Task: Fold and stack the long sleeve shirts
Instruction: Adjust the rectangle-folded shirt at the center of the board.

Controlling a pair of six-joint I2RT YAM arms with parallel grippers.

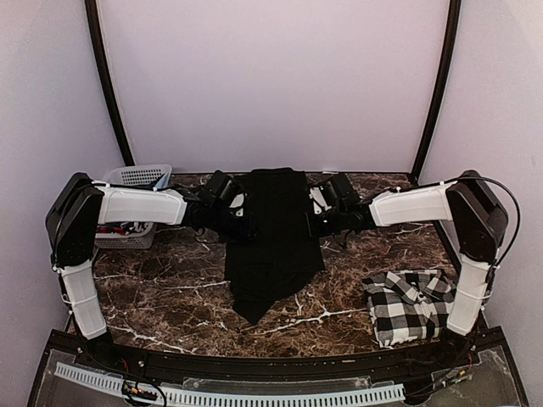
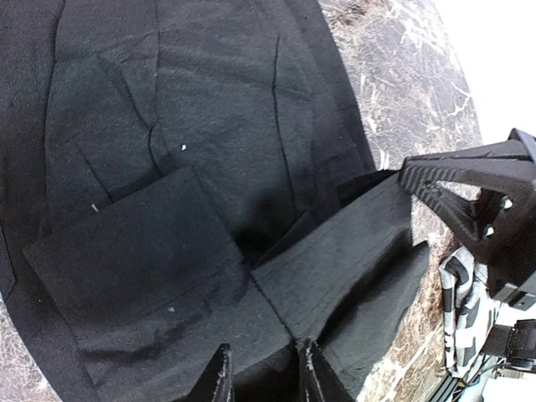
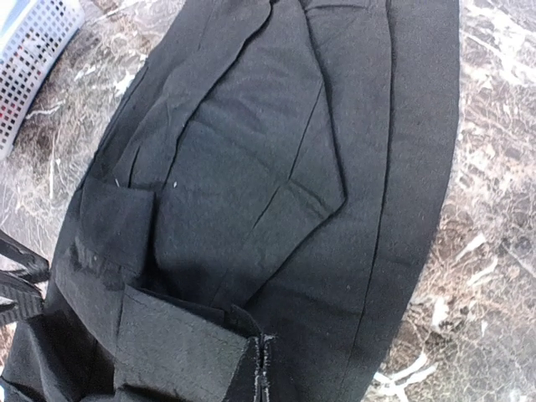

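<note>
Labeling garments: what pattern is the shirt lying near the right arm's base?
The shirt is black-and-white checked; the top external view shows it best.

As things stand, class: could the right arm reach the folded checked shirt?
Probably, once freed: the checked shirt lies uncovered near its base, with nothing between. But the right arm's fingers are pinched on the black shirt, so it must let go first.

A black shirt [image 3: 276, 167] lies spread across the brown marbled tabletop [image 3: 494, 167], creased into long folds, with a tiny white button [image 3: 174, 182] showing towards its left side. At the bottom edge the right tool [image 3: 264, 368] has its fingertips pressed together, and a folded-over hem of the shirt seems to be pinched there. A white lattice basket [image 3: 29, 67] sits in the top left corner.
</note>
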